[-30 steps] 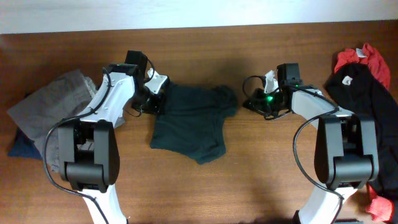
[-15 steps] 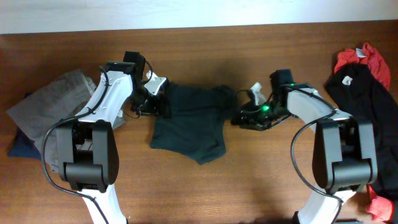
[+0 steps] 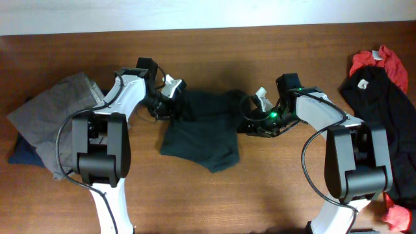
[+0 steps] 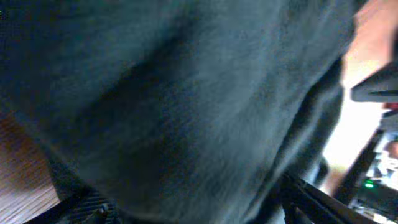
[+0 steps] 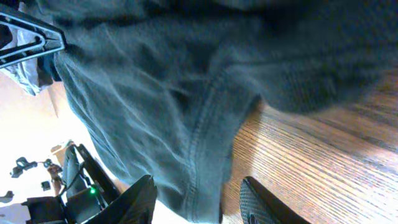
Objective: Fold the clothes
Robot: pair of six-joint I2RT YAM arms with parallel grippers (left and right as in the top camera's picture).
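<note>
Table (image 3: 208, 195) — brown wood, grain running along its length. In the right wrist view, bare grain shows between the right gripper's fingers (image 5: 264, 205) and fills the frame up and to the right of them. In the left wrist view only a sliver of wood is seen, just above and to the left of the left gripper's fingers (image 4: 84, 208).

Pale strip (image 3: 208, 13) — runs along the table's far edge, well beyond both sets of fingers.

In each wrist view a washed-out bright patch lies far beyond the fingers; its content cannot be identified.
</note>
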